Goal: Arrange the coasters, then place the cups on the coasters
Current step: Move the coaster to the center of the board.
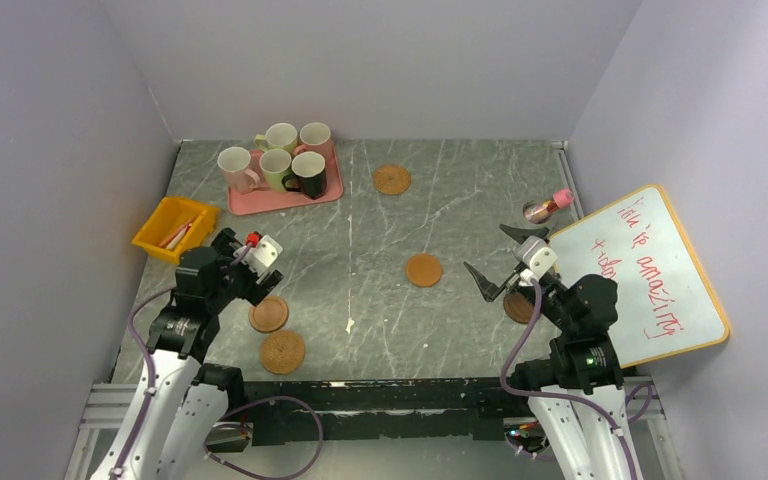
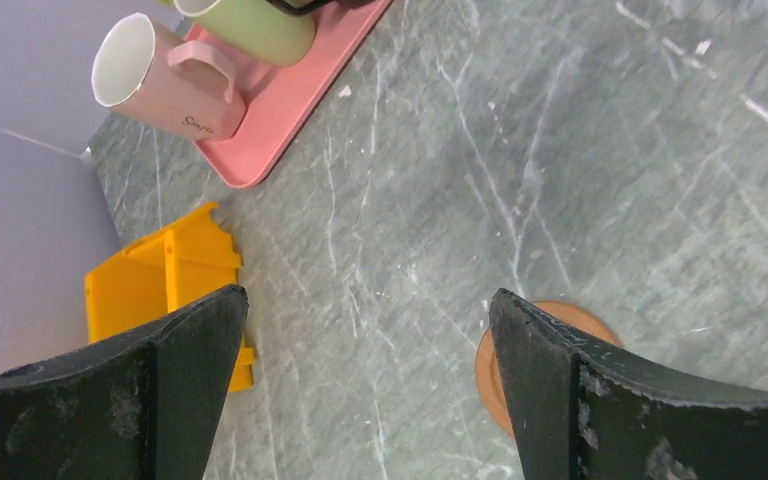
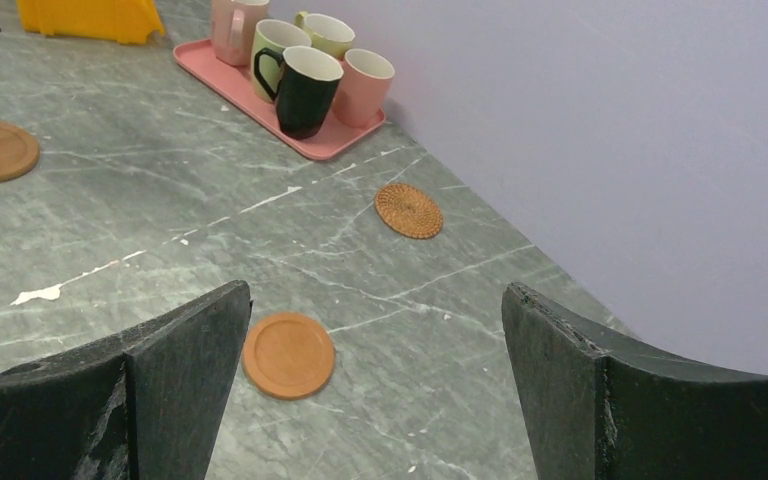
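Several cups stand together on a pink tray (image 1: 285, 196) at the far left: two pink ones (image 1: 237, 166), two yellow-green ones (image 1: 280, 137) and a black one (image 1: 309, 173). Coasters lie scattered on the table: a woven coaster (image 1: 391, 179) far centre, an orange coaster (image 1: 423, 270) in the middle, a brown coaster (image 1: 268, 314) and a second woven coaster (image 1: 282, 352) near left, and a dark coaster (image 1: 517, 307) half hidden under the right arm. My left gripper (image 2: 367, 293) hangs open and empty above the table, with the brown coaster (image 2: 575, 318) behind its right finger. My right gripper (image 3: 378, 290) is open and empty, the orange coaster (image 3: 288, 354) beside its left finger.
A yellow bin (image 1: 174, 228) sits against the left wall. A whiteboard (image 1: 640, 275) with red writing lies at the right edge, and a small jar with a pink lid (image 1: 547, 207) lies beyond it. Grey walls close in three sides.
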`<state>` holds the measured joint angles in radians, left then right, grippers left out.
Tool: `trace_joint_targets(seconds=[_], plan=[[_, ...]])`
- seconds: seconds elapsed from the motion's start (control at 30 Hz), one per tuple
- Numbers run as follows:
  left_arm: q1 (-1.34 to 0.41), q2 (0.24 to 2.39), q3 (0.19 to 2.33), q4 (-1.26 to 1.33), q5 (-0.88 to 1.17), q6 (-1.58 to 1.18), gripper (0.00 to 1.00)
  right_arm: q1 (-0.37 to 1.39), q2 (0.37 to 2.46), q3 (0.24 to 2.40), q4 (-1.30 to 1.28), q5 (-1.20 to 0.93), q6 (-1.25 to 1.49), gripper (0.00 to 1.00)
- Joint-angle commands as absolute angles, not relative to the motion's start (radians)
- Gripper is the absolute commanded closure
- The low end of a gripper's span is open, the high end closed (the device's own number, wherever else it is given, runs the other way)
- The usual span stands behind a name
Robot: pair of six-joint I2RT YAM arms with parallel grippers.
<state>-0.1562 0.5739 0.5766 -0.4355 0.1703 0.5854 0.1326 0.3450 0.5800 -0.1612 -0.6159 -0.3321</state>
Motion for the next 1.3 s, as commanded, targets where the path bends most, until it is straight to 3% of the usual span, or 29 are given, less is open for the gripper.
trace_joint_targets(seconds=[0.0, 0.6, 1.27], plan=[[-0.155, 0.608, 0.553, -0.437, 0.121, 0.674, 0.04, 0.137, 0.347, 0.578, -0.141, -0.644, -0.357, 0.0], [-0.156, 0.812, 0.329, -0.243, 0.015, 0.836, 0.04, 0.137, 0.343, 0.567, -0.141, -0.652, -0.377, 0.0], [-0.187, 1.083, 0.364, -0.027, 0.079, 0.845, 0.04, 0.137, 0.35, 0.56, -0.138, -0.644, -0.388, 0.0]])
